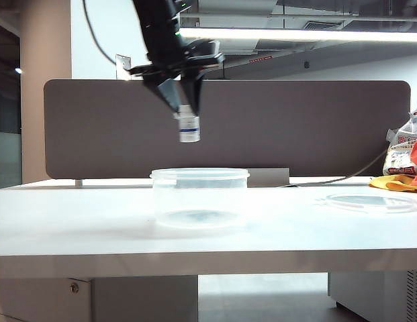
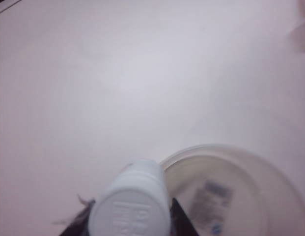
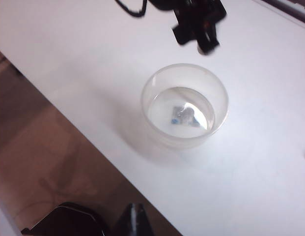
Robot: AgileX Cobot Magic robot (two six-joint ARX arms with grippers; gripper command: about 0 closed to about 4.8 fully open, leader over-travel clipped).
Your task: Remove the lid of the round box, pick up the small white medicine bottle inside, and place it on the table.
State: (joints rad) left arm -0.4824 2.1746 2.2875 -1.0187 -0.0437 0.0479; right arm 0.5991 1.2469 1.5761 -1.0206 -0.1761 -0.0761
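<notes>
My left gripper point(image 1: 186, 115) hangs well above the round box point(image 1: 199, 198), shut on the small white medicine bottle point(image 1: 189, 127), which points down. In the left wrist view the bottle point(image 2: 130, 206) sits between the dark fingers point(image 2: 183, 222), with the open box point(image 2: 231, 191) below and beside it on the table point(image 2: 118, 73). The lid point(image 1: 373, 201) lies flat on the table point(image 1: 74, 221) to the right. My right gripper point(image 3: 135, 221) is shut and empty, off the table's edge, looking at the box point(image 3: 184, 105) and the left gripper point(image 3: 199, 27).
A dark partition panel point(image 1: 295, 127) runs behind the table. Bags and an orange-yellow cloth point(image 1: 399, 183) lie at the far right, with a cable leading to them. A small printed patch point(image 3: 184, 116) shows on the box's floor. Brown floor point(image 3: 54, 162) lies beyond the table edge.
</notes>
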